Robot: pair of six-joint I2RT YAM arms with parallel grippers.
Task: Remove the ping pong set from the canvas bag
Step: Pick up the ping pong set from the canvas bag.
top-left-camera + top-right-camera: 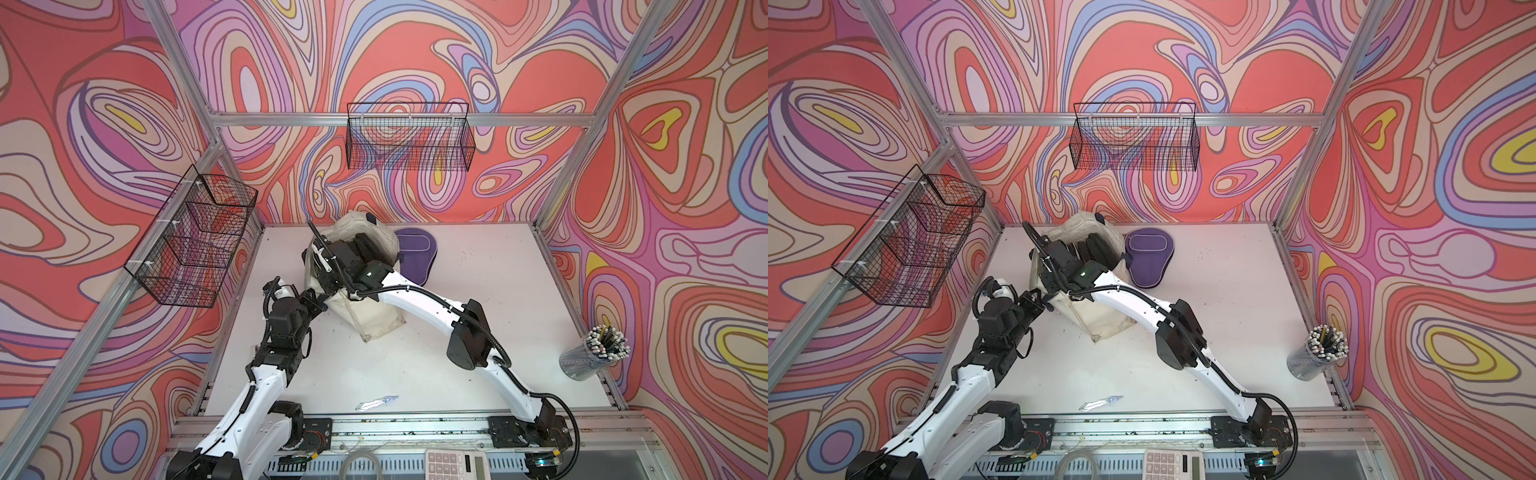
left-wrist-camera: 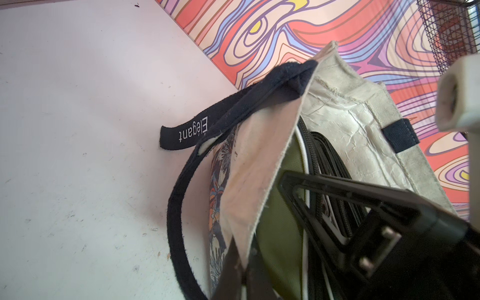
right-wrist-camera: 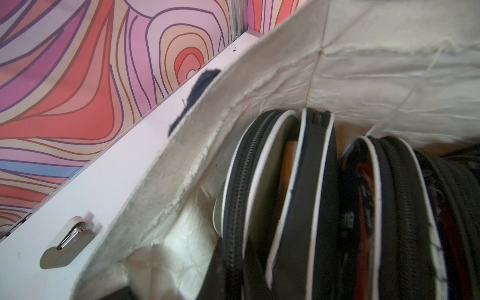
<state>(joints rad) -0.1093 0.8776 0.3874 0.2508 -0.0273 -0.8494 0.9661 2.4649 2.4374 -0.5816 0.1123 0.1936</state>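
Now, left hand (image 1: pixel 321 302): pinching the canvas bag's (image 1: pixel 376 320) near rim.
Right hand (image 1: pixel 360 248): pressed together inside the bag's mouth; grip on anything unclear.
Zipped paddle cases (image 3: pixel 311 181): upright in the bag, against the right hand.
Purple case (image 1: pixel 415 253): on the counter (image 1: pixel 457 311), just beyond that hand.

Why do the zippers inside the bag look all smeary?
Right wrist view: the cases are very near the lens and look smeared; the bag wall behind is crisper. Left wrist view: the strap lettering reads sharp. In both top views all is sharp, but the posts lean outward, a wide-lens effect.
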